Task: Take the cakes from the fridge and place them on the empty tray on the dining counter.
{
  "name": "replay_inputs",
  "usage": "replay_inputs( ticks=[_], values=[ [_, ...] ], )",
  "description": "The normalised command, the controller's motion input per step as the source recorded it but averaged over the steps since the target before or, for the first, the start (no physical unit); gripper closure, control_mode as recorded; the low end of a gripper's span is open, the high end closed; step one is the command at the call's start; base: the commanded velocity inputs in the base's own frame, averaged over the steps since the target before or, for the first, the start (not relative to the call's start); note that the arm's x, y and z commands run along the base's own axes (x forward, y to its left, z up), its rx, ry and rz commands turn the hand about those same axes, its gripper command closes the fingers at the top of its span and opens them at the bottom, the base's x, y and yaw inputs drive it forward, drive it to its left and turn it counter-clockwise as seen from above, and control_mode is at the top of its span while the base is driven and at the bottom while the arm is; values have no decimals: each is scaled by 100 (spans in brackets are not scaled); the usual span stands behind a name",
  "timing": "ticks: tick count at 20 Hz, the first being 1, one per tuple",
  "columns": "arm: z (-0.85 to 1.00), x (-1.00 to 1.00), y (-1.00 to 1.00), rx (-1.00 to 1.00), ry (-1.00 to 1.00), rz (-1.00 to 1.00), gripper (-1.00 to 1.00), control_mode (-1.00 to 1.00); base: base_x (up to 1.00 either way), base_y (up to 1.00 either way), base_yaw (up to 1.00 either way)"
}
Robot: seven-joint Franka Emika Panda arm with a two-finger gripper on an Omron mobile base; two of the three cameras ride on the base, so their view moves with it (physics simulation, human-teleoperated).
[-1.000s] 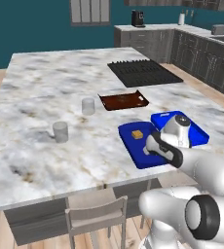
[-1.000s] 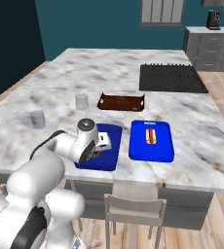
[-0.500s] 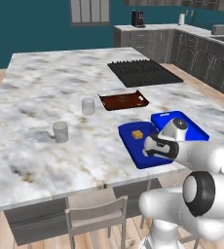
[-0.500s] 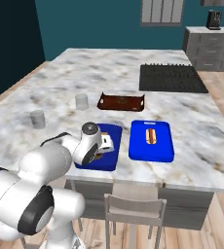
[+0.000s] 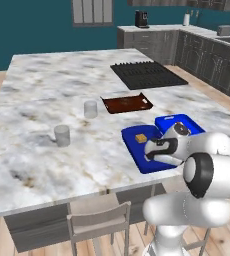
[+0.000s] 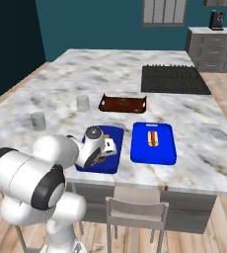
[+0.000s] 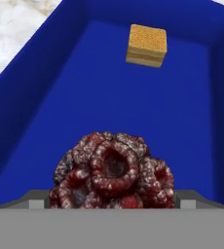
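Knobbly round red-brown cake (image 7: 111, 172), square yellow sponge cake (image 7: 146, 45) on matte blue tray (image 7: 46, 97); gripper (image 7: 111, 206) jaws apart.

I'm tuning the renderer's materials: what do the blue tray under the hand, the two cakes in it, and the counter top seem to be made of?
Blue tray: smooth, uniform deep blue, likely plastic, matte.
Yellow-orange cake: grainy top, paler middle layer, looks like sponge.
Dark red cake: lumpy, glossy, berry-like clusters.
Dining counter: white-grey veining, reads as polished marble, possibly imitation.
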Motion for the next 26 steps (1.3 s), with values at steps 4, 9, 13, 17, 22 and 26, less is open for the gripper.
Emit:
replay_inputs(
  ticks=[4,9,13,17,22,26],
  values=[
    [-13,21,-5,0,0,0,100,-100,0,0,0],
    [-15,20,-6,0,0,0,100,-100,0,0,0],
    [-19,19,-2,0,0,0,100,-100,0,0,0],
    [-20,18,0,0,0,0,100,-100,0,0,0],
    [-21,18,0,0,0,0,100,-100,0,0,0],
    [-32,10,0,0,0,0,100,-100,0,0,0]
  ],
)
